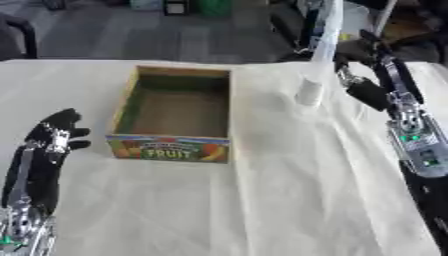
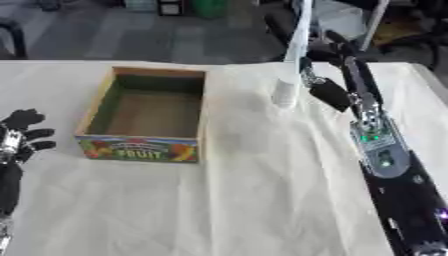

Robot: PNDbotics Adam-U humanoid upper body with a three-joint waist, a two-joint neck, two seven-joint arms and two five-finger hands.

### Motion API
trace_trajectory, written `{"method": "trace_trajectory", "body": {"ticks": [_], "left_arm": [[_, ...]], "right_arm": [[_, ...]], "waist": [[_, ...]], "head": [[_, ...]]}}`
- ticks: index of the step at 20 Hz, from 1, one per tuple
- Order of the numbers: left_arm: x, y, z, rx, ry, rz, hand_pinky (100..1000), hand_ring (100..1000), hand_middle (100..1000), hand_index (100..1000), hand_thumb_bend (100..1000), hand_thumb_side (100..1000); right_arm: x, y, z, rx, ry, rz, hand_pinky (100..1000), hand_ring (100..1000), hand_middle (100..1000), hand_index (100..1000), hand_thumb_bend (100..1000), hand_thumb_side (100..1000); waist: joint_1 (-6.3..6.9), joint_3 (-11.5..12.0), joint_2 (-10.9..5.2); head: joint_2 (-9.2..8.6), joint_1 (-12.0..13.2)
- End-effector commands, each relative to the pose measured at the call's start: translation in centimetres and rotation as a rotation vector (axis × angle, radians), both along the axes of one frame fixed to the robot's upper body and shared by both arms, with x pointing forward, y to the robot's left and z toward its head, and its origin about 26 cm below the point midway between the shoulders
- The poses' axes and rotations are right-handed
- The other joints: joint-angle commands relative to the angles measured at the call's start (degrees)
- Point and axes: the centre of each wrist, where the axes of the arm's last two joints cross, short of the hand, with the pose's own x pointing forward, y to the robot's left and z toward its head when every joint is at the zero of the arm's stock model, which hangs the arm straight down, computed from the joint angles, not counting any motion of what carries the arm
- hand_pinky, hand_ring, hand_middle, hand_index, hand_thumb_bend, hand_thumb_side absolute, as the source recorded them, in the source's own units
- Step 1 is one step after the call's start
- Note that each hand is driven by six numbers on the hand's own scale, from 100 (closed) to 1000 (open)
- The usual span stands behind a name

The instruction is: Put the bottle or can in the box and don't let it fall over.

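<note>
A tall, pale, see-through bottle [image 1: 317,60] leans slightly to the right of the box, its white lower end [image 2: 284,93] close to the cloth near the box's far right corner. My right hand [image 1: 352,51] comes in from the lower right and is open beside the bottle. The cardboard box [image 1: 125,103] stands open-topped and empty at centre left, with a colourful FRUIT label on its near wall. My left hand [image 1: 54,131] rests open at the lower left, fingers pointing right, left of the box.
A white cloth [image 1: 289,190] covers the table, wrinkled beside the box. Beyond the far table edge are a grey floor, a dark chair [image 1: 17,35] at the left and cluttered equipment [image 2: 367,20] at the upper right.
</note>
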Motion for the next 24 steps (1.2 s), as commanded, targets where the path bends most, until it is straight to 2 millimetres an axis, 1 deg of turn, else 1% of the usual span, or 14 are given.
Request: {"method": "trace_trajectory", "body": {"ticks": [1,10,19,24], "left_arm": [[0.1,-0.1,0.7,0.004,-0.026,-0.012,660,681,725,791,457,688],[0.1,-0.2,0.8,0.003,-0.030,-0.017,660,681,725,791,458,688],[0.2,-0.4,1.0,-0.001,-0.035,-0.023,660,680,725,791,459,688],[0.2,-0.4,1.0,-0.003,-0.037,-0.024,660,680,725,792,459,688]], "right_arm": [[0.4,-0.3,1.7,-0.005,-0.043,-0.010,924,1000,997,1000,239,453],[1.1,-0.2,1.9,0.013,-0.027,-0.010,925,1000,999,1000,236,458],[2.0,1.3,2.2,0.006,-0.020,0.003,926,1000,999,1000,237,460],[2.4,1.9,2.0,-0.007,-0.015,-0.002,926,1000,1000,1000,240,459]], "waist": [[0.08,0.14,-0.94],[0.19,0.42,-0.68],[0.63,0.87,-0.40],[0.74,0.97,-0.31]], "head": [[-0.21,0.01],[-0.84,0.00],[-0.74,-0.71],[-0.94,-1.06]]}}
